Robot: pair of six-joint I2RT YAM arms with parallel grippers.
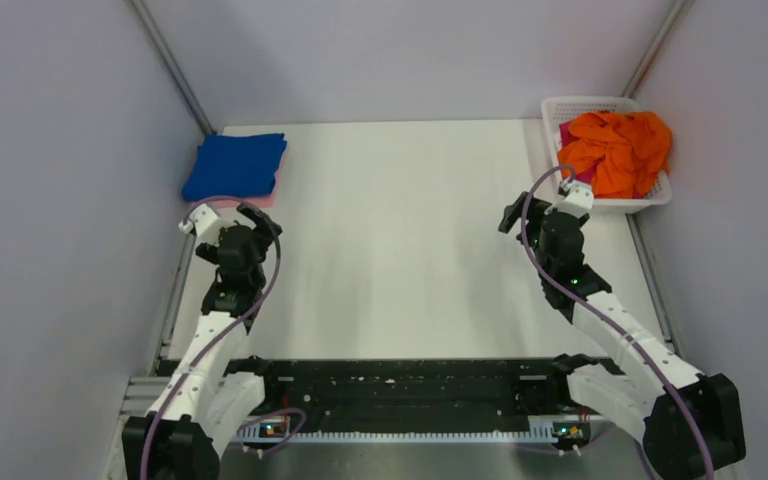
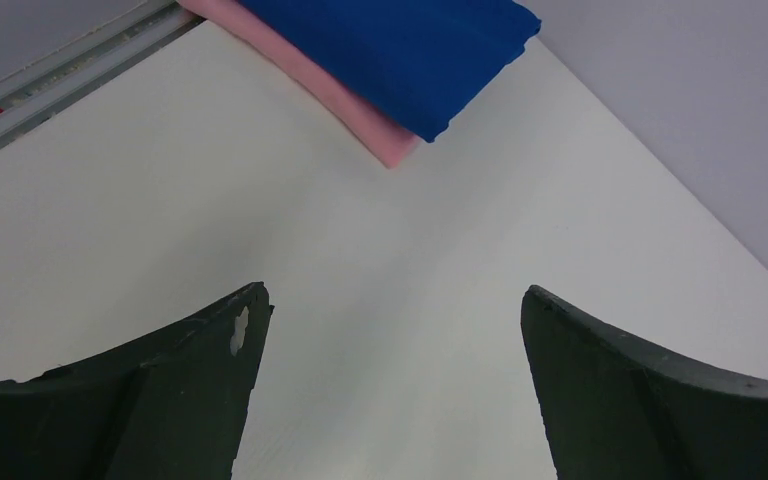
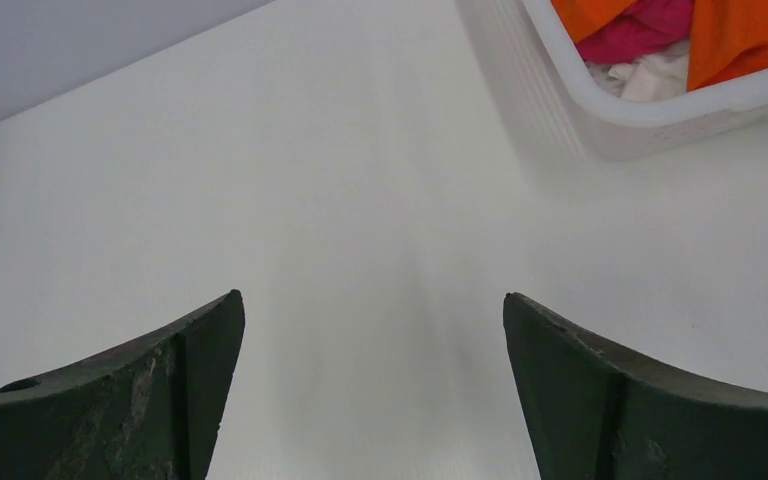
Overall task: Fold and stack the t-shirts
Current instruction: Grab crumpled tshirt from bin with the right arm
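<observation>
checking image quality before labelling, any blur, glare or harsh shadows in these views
Top external: soft even light, no glare, orange t-shirt clear. Left wrist: blue t-shirt sharp, fingers dark with little detail. Right wrist: white basket low in contrast against the pale table.

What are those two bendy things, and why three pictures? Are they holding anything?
They are a left robot arm and a right robot arm. The wide picture looks down from above; the other two come from a camera on each wrist, showing that arm's own dark fingers. On the table a folded blue t-shirt lies on a pink t-shirt. A white basket holds a crumpled orange t-shirt, magenta cloth and white cloth. The left hand and right hand are open, holding nothing.
</observation>
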